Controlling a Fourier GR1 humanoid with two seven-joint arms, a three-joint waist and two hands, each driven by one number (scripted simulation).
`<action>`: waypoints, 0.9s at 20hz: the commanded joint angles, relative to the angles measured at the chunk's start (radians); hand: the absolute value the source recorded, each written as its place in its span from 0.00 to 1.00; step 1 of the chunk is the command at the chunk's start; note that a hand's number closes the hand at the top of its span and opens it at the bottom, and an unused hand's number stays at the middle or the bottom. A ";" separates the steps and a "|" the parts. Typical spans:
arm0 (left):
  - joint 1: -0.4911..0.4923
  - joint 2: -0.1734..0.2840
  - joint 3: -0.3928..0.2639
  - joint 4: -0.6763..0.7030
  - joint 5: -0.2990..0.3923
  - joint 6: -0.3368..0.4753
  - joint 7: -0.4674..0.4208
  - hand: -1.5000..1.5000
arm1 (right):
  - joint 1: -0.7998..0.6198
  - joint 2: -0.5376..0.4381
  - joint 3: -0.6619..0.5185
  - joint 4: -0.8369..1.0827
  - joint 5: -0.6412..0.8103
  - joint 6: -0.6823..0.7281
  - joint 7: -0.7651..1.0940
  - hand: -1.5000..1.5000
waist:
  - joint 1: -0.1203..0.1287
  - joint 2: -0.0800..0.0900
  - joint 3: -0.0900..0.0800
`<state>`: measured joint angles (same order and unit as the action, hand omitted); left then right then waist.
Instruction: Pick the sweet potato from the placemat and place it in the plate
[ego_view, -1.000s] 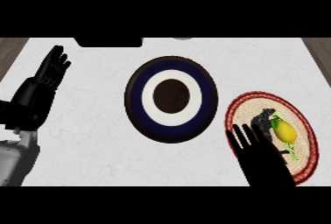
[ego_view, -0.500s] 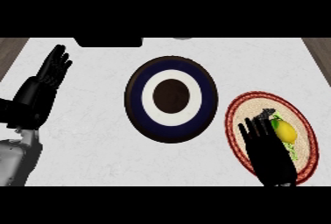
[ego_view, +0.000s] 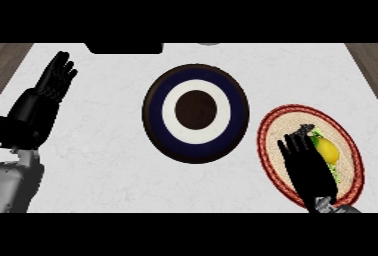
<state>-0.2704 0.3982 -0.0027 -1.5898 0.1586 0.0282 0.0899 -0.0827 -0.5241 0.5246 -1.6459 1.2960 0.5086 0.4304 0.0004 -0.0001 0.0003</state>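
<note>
I see my right hand (ego_view: 308, 167), fingers straight, over the placemat (ego_view: 275, 150) lower right, seemingly touching the sweet potato (ego_view: 328, 150).

kitchen; white counter (ego_view: 111, 165) | plate (ego_view: 196, 112) | placemat (ego_view: 275, 150)

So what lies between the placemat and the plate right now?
Head view: only bare white counter between the placemat and the plate. The right hand is over the placemat, beside the sweet potato.

Right robot hand (ego_view: 306, 162) has slid rightward — now over the placemat (ego_view: 275, 131), beside the sweet potato (ego_view: 327, 150)
</note>
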 joint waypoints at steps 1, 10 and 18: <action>0.022 -0.035 0.004 0.026 -0.019 -0.034 -0.044 0.50 | -0.061 0.028 -0.060 0.109 0.024 -0.018 -0.047 0.00 | 0.001 0.001 0.000; 0.044 -0.011 0.052 -0.024 -0.031 -0.052 -0.005 0.50 | -0.050 0.018 -0.037 0.145 0.098 -0.245 -0.161 1.00 | 0.003 0.000 0.000; 0.017 -0.027 0.063 -0.035 -0.030 -0.027 0.057 0.50 | 0.076 0.105 -0.135 0.069 0.103 -0.462 0.006 1.00 | -0.043 -0.010 0.001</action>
<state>-0.2503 0.3574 0.0337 -1.6271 0.1229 -0.0057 0.1270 -0.0928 -0.4755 0.4716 -1.5129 1.4283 0.1449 0.3133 -0.0117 -0.0065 -0.0076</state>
